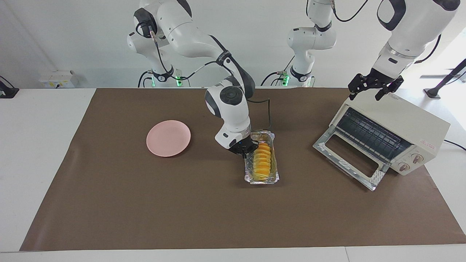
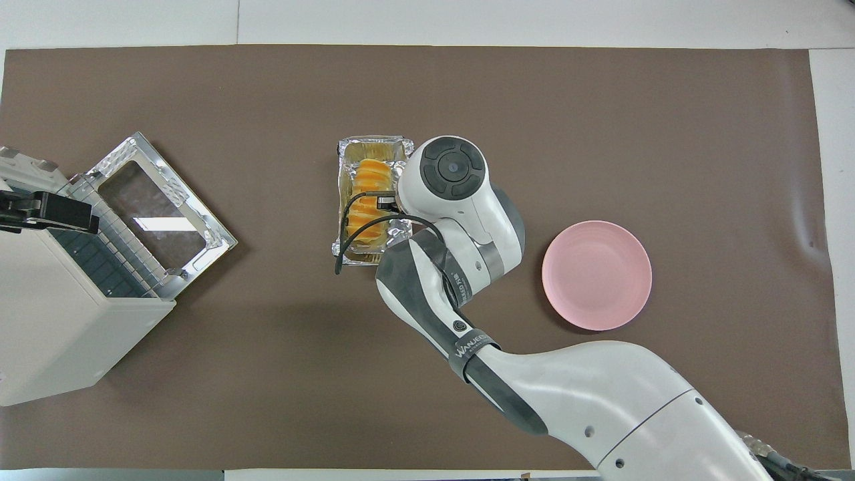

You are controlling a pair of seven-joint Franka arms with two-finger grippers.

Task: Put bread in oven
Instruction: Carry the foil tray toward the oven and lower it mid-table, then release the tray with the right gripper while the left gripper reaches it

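Right gripper, fingers clenched on the foil tray holding the bread, at mid-table beside the open oven; left gripper, fingers released, waits over the oven.

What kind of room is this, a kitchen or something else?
Probably a robotics lab staged as a kitchen: two robot arms work at a paper-covered table holding a toaster oven, bread in a foil tray and a pink plate.

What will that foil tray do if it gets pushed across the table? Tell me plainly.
The foil tray looks thin and crinkled, so its wall would probably dent rather than stay stiff. It likely weighs little and should slide easily on the brown mat. The sliced bread might shift or fan apart.
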